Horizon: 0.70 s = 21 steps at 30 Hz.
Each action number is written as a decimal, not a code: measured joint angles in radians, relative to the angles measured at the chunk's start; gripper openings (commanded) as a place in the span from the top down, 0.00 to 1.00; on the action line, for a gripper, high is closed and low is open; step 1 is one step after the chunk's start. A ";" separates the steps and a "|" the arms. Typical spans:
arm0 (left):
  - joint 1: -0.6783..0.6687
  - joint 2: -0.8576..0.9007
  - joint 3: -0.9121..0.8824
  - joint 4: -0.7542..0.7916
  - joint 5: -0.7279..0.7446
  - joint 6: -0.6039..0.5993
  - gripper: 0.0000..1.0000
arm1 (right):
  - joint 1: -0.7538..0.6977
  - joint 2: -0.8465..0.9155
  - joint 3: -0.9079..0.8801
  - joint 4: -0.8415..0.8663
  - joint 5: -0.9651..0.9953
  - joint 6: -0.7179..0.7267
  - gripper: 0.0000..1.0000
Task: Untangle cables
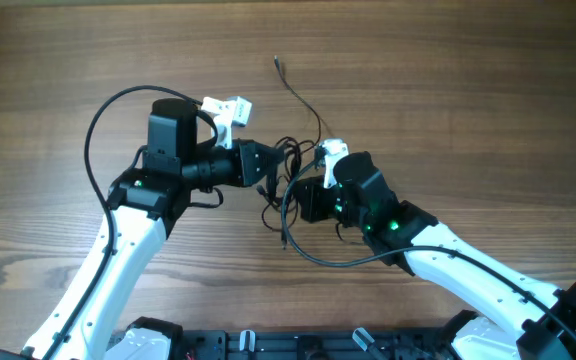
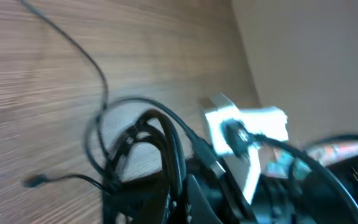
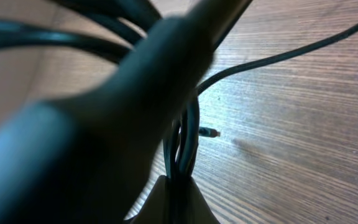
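The cables [image 1: 290, 160] bunch between both grippers. The right gripper [image 3: 174, 194] pinches several strands just above its jaws; the left gripper's [image 1: 265, 172] jaws hold strands too. Draw apart slowly, so loops loosen, not knot.

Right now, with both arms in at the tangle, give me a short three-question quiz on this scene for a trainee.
1. True or false: the cables lie as three separate straight lines.
2. Multiple choice: in the overhead view, the cable end that reaches farthest from the tangle lies A) on the bare table, toward the top of the picture; B) under the left arm; C) at the picture's right edge.
3. Short answer: in the right wrist view, what do the right fingers pinch?
Key: 1 false, they are tangled together. 2 A. 3 a bunch of cable strands.
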 measured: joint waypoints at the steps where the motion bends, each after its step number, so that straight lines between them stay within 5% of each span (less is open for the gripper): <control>1: 0.007 0.000 0.000 -0.003 -0.034 -0.023 0.96 | 0.000 -0.001 0.002 -0.021 -0.011 -0.004 0.95; 7: 0.107 0.001 -0.018 -0.051 -0.237 -0.156 0.96 | 0.002 -0.145 0.032 -0.253 0.010 -0.016 0.96; 16: 0.213 -0.001 -0.016 -0.141 -0.391 -0.278 0.96 | 0.013 -0.396 0.025 -0.345 0.137 -0.011 0.95; 17: 0.213 -0.001 -0.016 -0.141 -0.398 -0.287 0.96 | 0.014 -0.406 0.025 -0.382 0.163 0.004 0.87; 21: 0.231 -0.001 -0.016 -0.137 -0.473 -0.294 0.96 | 0.008 -0.418 0.016 -0.506 0.272 0.103 0.22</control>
